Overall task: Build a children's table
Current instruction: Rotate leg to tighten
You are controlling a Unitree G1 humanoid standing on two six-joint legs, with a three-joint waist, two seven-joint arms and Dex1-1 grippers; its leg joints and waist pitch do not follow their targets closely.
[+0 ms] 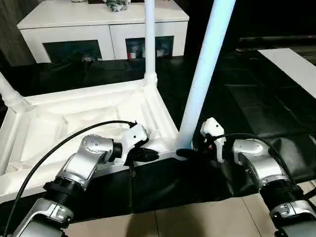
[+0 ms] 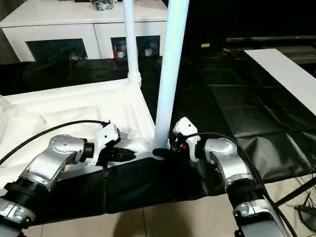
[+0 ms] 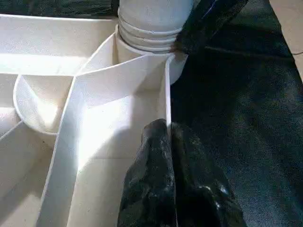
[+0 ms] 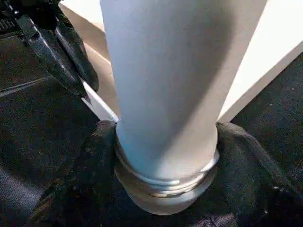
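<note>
A: Tabletop (image 1: 89, 113) upside down on black mat (image 1: 276, 113), ribs up. Landmark = near-corner socket (image 4: 165, 198). Near leg (image 1: 205, 74) stands upright in it, threaded collar partly in, a few ridges showing above the rim.

B: Other legs?

A: Far leg (image 1: 149, 39) upright in the corner beyond the socket, along the same short edge. Third leg (image 1: 9, 94) at the far-left corner, leaning out of shot. Can't see a fourth.

B: Tools?

A: Right tool (image 4: 163, 142): fingers either side of the leg base just above the socket, wrapped round it, look to be touching. Clamped on near leg, I'd say. Left tool (image 3: 173, 156): fingers together, pinching the thin edge wall of the tabletop just beside the socket.

B: So step = seating/screwing the near leg?

A: My read, yes. Doing it well: left holds the rim firm so tabletop doesn't spin or slide on the mat; right keeps the leg plumb w/ the socket, turns in short bites, regrips low. Ridges should vanish evenly all round.

B: Risks?

A: Cross-threading if leg tilts. Smooth tube, may slip. Left pinch on thin wall could pop off.

B: Beyond that?

A: White cabinet (image 1: 103, 24) w/ glass doors well behind the socket; tile floor (image 1: 197, 222) nearside of the mat.
</note>
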